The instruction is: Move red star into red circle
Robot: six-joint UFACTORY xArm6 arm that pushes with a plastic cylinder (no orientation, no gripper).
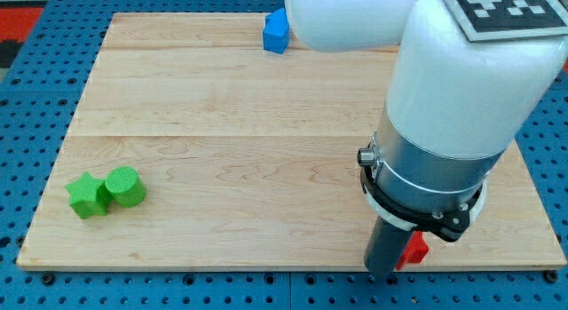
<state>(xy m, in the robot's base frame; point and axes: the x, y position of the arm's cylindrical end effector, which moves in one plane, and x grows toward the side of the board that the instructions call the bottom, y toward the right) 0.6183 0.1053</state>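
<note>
A small part of a red block (414, 250) shows at the view's bottom right, near the board's bottom edge; its shape cannot be made out. My dark rod stands right against its left side, and my tip (382, 272) is at the rod's lower end, touching or nearly touching the block. The white arm body hides most of the board's right side. No second red block shows; it may be hidden behind the arm.
A green star (87, 195) and a green cylinder (125, 186) sit touching at the view's left. A blue block (277, 31) sits at the top edge, partly covered by the arm. The wooden board (231, 123) lies on a blue pegboard.
</note>
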